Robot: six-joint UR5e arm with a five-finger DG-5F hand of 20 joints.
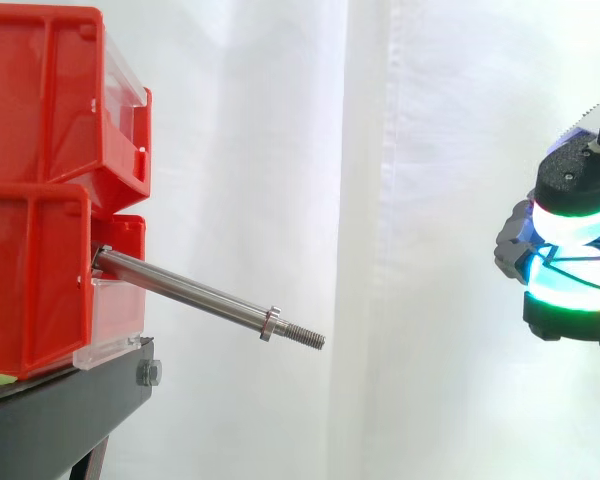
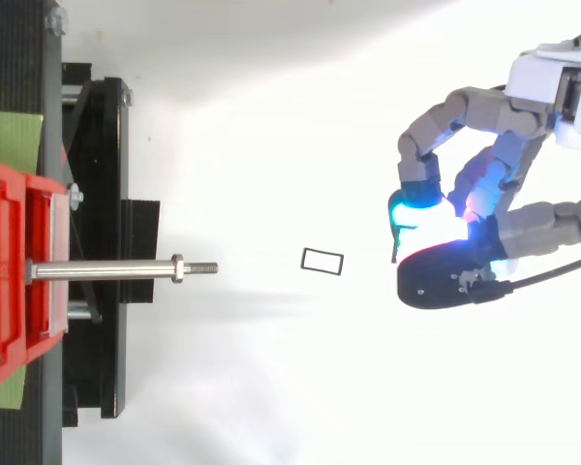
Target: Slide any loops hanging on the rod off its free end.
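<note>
A bare steel rod (image 1: pixel 195 292) sticks out of the lower red bin (image 1: pixel 35 280) and slopes down to its threaded free end (image 1: pixel 308 337), with a nut just behind the thread. Nothing hangs on the rod (image 2: pixel 107 270). My hand (image 2: pixel 465 257) is far to the right of the free end, well apart from it, with its fingers curled together. Thin dark strands of a loop (image 1: pixel 572 268) cross the glowing pads, pinched between the fingers and thumb.
Two red bins (image 1: pixel 50 95) are stacked on a black stand (image 2: pixel 102 252) at the left. A small black rectangular outline (image 2: pixel 321 261) lies on the white floor between the rod's tip and my hand. A white curtain hangs behind.
</note>
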